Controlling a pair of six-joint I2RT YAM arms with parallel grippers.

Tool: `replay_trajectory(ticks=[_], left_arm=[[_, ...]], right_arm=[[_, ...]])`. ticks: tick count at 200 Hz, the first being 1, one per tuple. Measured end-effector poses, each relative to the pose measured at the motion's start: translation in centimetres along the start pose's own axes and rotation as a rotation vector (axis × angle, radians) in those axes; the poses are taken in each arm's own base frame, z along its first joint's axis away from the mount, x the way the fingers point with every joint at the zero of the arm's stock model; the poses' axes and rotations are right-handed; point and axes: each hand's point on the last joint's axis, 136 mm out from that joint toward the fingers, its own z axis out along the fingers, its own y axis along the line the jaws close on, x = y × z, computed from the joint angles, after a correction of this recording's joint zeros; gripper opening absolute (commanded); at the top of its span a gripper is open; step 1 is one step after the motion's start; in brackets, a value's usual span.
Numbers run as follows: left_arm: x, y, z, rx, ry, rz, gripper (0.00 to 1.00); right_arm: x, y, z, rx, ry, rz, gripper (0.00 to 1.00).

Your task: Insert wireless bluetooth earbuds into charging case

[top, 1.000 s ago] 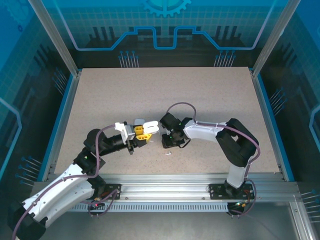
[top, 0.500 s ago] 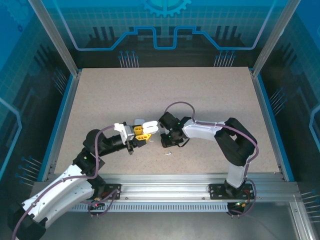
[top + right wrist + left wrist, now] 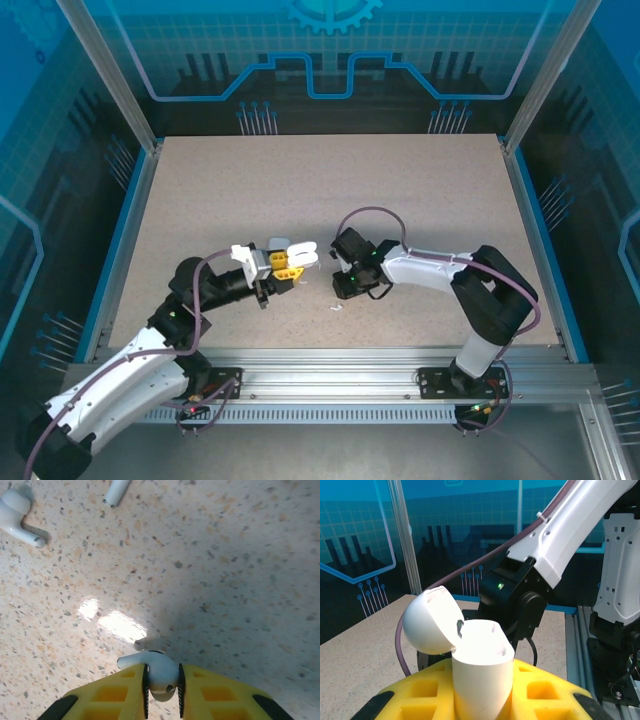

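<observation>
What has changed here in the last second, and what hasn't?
The right gripper has pulled back to the right, away from the left gripper, and is shut on a white earbud. The left gripper has kept the open charging case clamped in the same spot, and a loose earbud still lies on the table.

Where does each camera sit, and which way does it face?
Top external: above and behind, looking down on table and both arms.
Left wrist: looks along the left gripper holding the open charging case, toward the right arm.
Right wrist: looks down at the table; right gripper pinches an earbud.
Shared: the case, in top and left-wrist views.
</observation>
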Motion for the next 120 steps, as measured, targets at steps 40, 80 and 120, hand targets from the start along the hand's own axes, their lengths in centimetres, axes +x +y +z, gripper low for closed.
replay_trajectory(ticks=[40,80,120], left_arm=[[0.2,0.0,0.1,0.000,0.005,-0.010,0.02],[0.2,0.1,0.1,0.000,0.007,-0.018,0.02],[0.2,0.0,0.1,0.001,0.006,-0.018,0.02]], right_arm=[[1.7,-2.7,-0.5,0.090,0.074,0.025,0.24],[2.7,-3.4,-0.6,0.113,0.118,0.038,0.26],[2.7,-3.5,-0.4,0.113,0.129,0.043,0.30]])
